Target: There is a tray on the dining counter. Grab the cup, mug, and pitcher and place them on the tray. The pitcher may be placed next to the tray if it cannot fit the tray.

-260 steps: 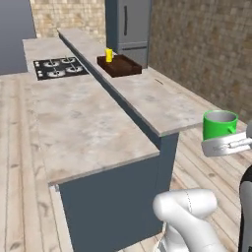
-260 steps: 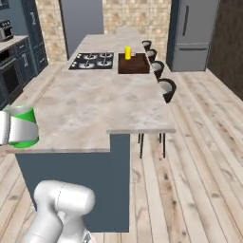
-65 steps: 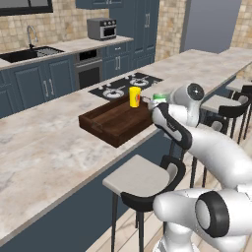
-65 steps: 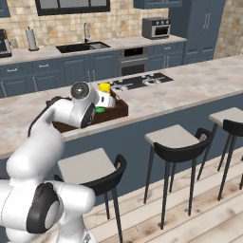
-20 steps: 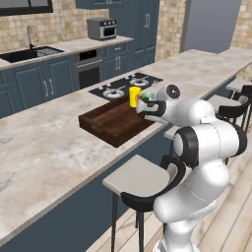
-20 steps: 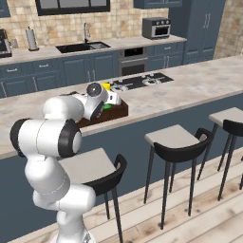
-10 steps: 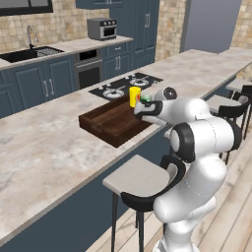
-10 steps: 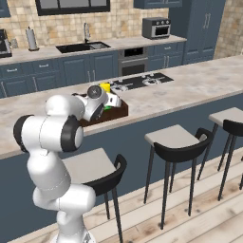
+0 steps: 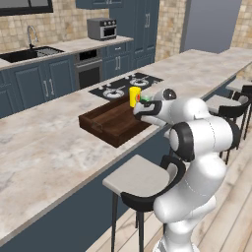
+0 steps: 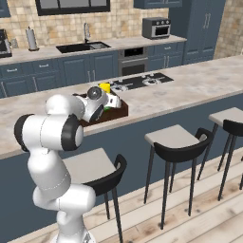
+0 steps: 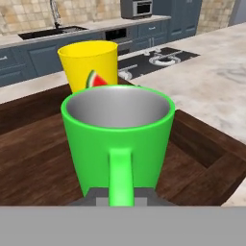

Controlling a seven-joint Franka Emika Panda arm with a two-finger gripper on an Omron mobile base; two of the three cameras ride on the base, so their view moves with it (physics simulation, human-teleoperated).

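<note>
1. Hand view, left to right: dark wood of the tray (image 11: pixel 33 144) across the left and lower frame, then the yellow cup (image 11: pixel 89 67) with a watermelon picture at upper centre, standing in the tray just behind the mug (image 11: pixel 118 139).
2. Green mug dead centre, upright, grey inside, handle running straight down to the gripper (image 11: pixel 120 201) at the bottom edge; jaws clamped shut on that handle.
3. Raised tray wall at right, then the beige dining counter (image 11: pixel 211 81) and the black stovetop (image 11: pixel 158 56) toward the upper right.
4. Left base view: tray (image 9: pixel 109 124) mid-frame on the counter, cup (image 9: pixel 134 96) at its right end, gripper (image 9: pixel 141 109) close beside it over the tray.
5. Right base view: gripper (image 10: pixel 115 101) left of centre above the tray (image 10: pixel 121 111), a sliver of green under it.
6. Cannot tell whether the mug base touches the tray floor.
7. Risks: letting go while hovering could tip the mug; pushing further forward could knock the cup over, given the slim gap; pulling back with a finger caught in the handle could drag the mug against the tray wall.
8. No pitcher in view.
</note>
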